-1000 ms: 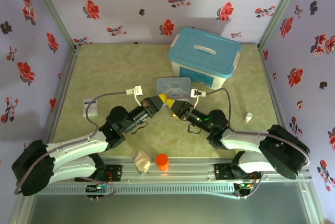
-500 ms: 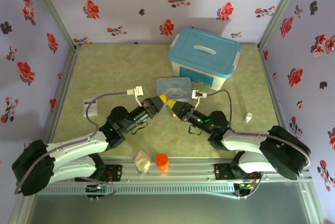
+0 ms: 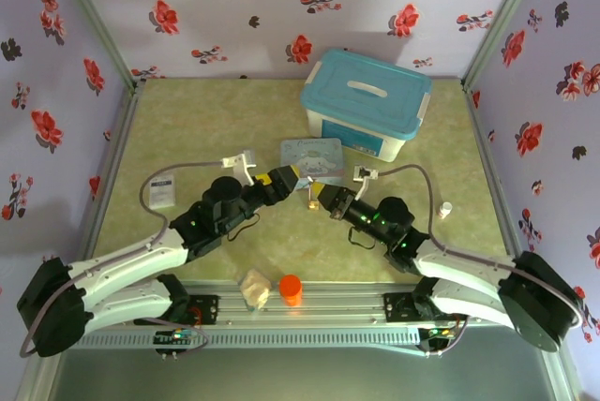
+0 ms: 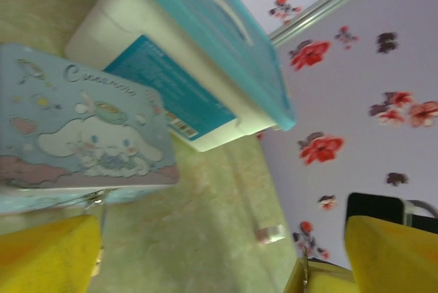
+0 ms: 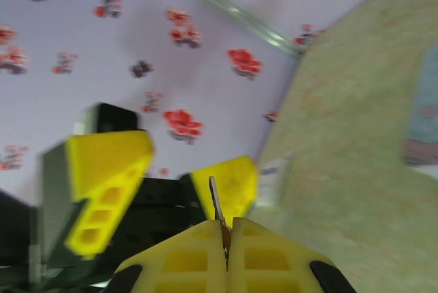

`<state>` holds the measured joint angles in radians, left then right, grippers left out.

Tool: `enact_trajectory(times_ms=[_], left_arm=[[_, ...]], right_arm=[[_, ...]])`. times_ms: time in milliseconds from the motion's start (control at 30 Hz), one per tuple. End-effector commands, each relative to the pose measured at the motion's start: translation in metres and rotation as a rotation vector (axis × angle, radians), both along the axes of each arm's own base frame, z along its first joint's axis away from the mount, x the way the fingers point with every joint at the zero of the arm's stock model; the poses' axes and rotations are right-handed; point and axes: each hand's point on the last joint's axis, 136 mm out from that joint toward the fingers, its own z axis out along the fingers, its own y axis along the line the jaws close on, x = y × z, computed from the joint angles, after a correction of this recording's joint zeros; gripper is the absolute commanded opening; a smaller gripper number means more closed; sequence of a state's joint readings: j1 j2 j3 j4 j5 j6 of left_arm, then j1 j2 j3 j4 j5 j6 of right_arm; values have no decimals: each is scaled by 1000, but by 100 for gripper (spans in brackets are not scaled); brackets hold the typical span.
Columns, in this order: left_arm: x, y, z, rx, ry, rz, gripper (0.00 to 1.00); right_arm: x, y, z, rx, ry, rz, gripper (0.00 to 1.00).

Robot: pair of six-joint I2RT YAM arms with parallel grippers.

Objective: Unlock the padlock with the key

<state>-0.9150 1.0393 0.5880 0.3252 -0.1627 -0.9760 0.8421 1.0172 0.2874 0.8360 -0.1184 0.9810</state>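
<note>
A tiny brass-gold padlock (image 3: 308,202) sits on the green table just below the pale blue cartoon tin (image 3: 311,155), in the gap between my two grippers. My left gripper (image 3: 284,179) is open, its yellow fingers (image 4: 48,252) spread wide with nothing between them. Facing it, my right gripper (image 3: 319,196) is shut on the key (image 5: 215,200). The thin grey blade sticks out past the closed tips (image 5: 228,228) toward the left gripper's fingers (image 5: 102,166). In the left wrist view the key (image 4: 304,274) is a grey sliver at the bottom edge.
A white box with a teal lid (image 3: 366,101) stands behind the tin (image 4: 75,129). An orange cylinder (image 3: 291,289) and a beige lump (image 3: 254,287) sit at the near edge. A small white vial (image 3: 445,208) stands right, a paper card (image 3: 165,189) lies left.
The left gripper has opened and its wrist has moved forward. The right gripper has drawn back slightly to the right. The padlock now sits apart between them on the table.
</note>
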Motion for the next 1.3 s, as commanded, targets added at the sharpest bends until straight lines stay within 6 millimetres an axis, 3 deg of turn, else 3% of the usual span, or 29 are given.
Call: enact_trajectory(times_ms=[0,100,233,300,533,767,1000,1267], left_arm=[[5,8,-31,223,55,21,95],[5,-1,-54,331,82,-18,93],[8,-15,-87,434,133,-65,72],[7,-26,-99,471,139,-97,66],[12,-52,-154,606,172,-133,65],[18,-73,-169,702,142,-151,63],[19,-73,-191,747,176,-156,47],[29,-73,-198,836,145,-155,46]], right_arm=[[11,-21,-34,-247,49,-112,0],[11,-38,-46,-359,67,-156,0],[9,-52,-61,-450,87,-184,0],[8,-58,-68,-477,98,-199,0],[7,-68,-86,-512,127,-227,0],[5,-72,-93,-524,141,-229,0],[4,-80,-95,-517,141,-252,0],[3,-85,-101,-500,160,-273,0]])
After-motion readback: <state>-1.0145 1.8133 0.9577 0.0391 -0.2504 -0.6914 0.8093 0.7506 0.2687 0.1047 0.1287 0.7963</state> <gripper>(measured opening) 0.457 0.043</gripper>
